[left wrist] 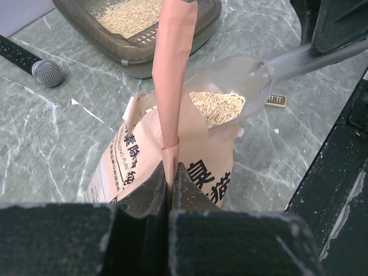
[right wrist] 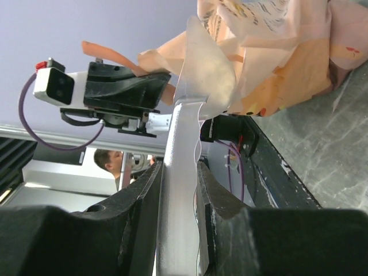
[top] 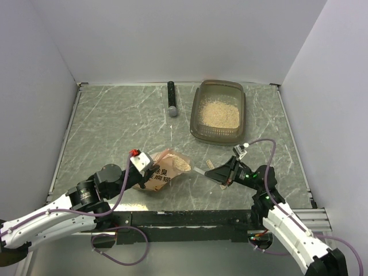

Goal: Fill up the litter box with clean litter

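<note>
Litter box [top: 194, 123] sat at the back of the grey marbled table [top: 103, 126], just right of centre, upright, w/ clean litter [top: 219, 114] spread as a pale tan layer over its floor; slotted grille showed at its near end in the left wrist view. Orange-pink pouch [top: 164, 172] lay near the front edge, well apart from the box, mouth open toward it. Print on pouch: Chinese chars, "除臭" legible from top, a big "猫" & partial Latin "...ING PURE" from the left wrist view; rest cut off or creased. Left gripper [left wrist: 171, 172] had fingers pressed together, pinching the pouch's upper flap & holding it up as a tall strip. Right gripper [right wrist: 178, 172] was clamped on the handle of a translucent scoop [left wrist: 230, 75], bowl at the pouch mouth, tan granules visible there; couldn't tell if in the bowl or just beneath it. Black mic-shaped tool [top: 171, 99] w/ grey round head lay left of the box, not touching. Small tag [left wrist: 276, 100] lay on table beside the scoop, writing too small to read.
</note>
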{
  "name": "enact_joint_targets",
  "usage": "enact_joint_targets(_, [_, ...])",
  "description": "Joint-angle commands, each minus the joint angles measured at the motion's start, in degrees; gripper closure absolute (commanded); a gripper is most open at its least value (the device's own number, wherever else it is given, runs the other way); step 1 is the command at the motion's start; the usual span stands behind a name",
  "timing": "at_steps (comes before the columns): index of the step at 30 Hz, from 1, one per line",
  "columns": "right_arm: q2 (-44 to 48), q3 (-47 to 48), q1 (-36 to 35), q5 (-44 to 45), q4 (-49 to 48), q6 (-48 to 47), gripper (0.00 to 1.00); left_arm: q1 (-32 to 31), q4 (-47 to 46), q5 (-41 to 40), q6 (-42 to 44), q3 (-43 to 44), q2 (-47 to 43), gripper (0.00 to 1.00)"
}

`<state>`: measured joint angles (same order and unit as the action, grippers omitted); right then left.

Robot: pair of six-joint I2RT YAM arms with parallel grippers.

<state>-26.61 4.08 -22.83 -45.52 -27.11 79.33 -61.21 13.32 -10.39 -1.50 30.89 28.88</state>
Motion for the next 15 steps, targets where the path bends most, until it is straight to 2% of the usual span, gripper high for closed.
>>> enact_joint_targets(1, [4.72,1.36,0.33,4.2,5.82,1.01,1.0,0.04,-1.19,-1.03,0.09,1.45,-0.85,0.99])
enact_joint_targets(3, [7.09,2.51,0.24,6.22,11.09,-0.4,1.0,0.04,-1.19,-1.21,0.09,1.45,-1.2,0.99])
enact_joint_targets(8, [7.89,4.36,0.33,8.51,14.63,-0.58,1.0,0.13,-1.28,-1.56,0.18,1.45,-1.81,0.99])
enact_joint_targets(15, [4.64,5.24,0.24,12.46,9.9,1.09,1.0,0.04,-1.02,-1.82,-0.17,1.8,-1.99,0.99])
